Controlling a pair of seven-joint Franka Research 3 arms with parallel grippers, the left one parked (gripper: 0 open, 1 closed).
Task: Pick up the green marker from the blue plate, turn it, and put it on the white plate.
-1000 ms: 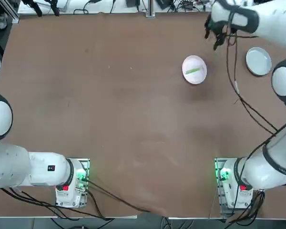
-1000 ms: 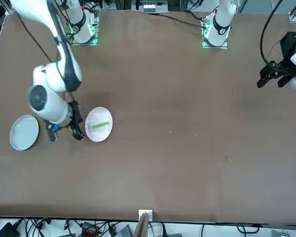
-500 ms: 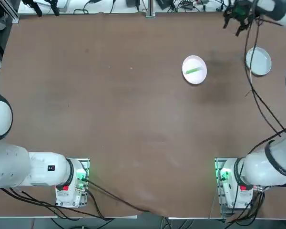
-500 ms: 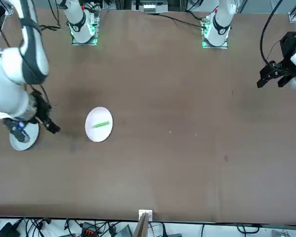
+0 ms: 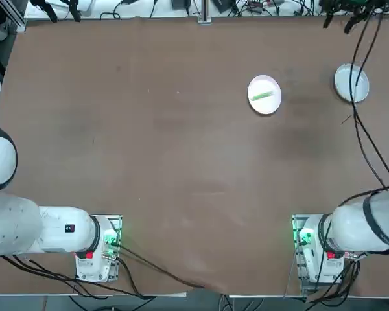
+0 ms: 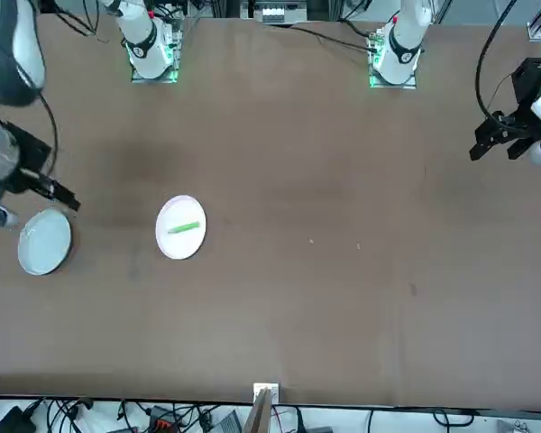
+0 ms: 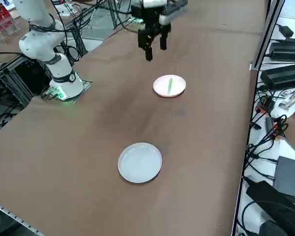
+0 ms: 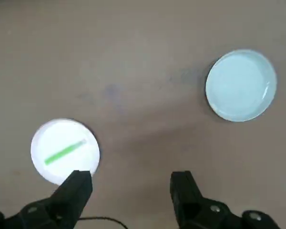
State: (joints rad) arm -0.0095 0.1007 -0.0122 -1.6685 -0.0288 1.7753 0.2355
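The green marker (image 8: pixel 64 151) lay on the white plate (image 8: pixel 44 168), the blue plate (image 8: pixel 241 85) bare. Your right gripper (image 8: pixel 131 186) hung high above the counter (image 5: pixel 149 162), fingers (image 8: pixel 78 187) apart, apparently empty. You should have kept it clear, avoiding both plates

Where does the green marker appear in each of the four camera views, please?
Top view: green marker right of centre, upper half.
Front view: left of centre.
Right side view: upper middle.
Right wrist view: beyond the open right pincer.
Shared landmark: the white plate under the marker.
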